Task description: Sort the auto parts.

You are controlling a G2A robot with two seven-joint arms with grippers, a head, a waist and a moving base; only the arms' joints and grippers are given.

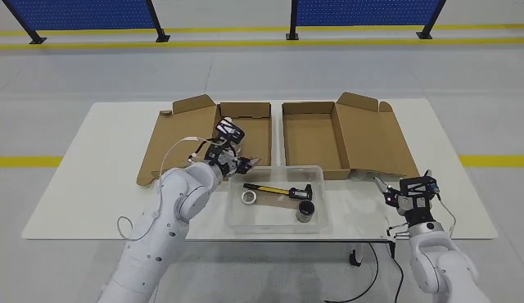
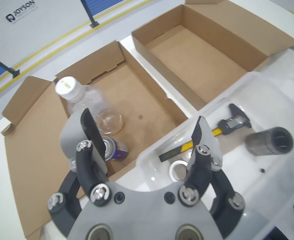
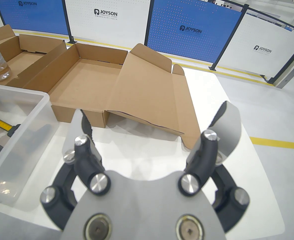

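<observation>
Fingers spread wide and empty, the left gripper hangs with one finger above the left cardboard box and the other above the clear plastic bin. In the top view the left gripper sits just left of the frame's centre, over the spot where the near edge of the left cardboard box meets the far left corner of the clear plastic bin.

Inside that box are a clear bottle with a white cap and a small can with a purple label. The can is close to the box's near wall and partly hidden behind one finger. The finger does not touch it.

At the lower centre of the top view, the bin holds a black and yellow caliper, a dark metal cylinder and a white ring. The ring lies just beside the caliper's thin black end, and the cylinder lies apart from both.

At the upper centre of the top view, the right cardboard box stands beside the left one, its flap folded open.

At the lower right of the top view, the right gripper is over the bare white table, well apart from the bin. Its own wrist view shows the right gripper opened wide too, with nothing between its fingers.
</observation>
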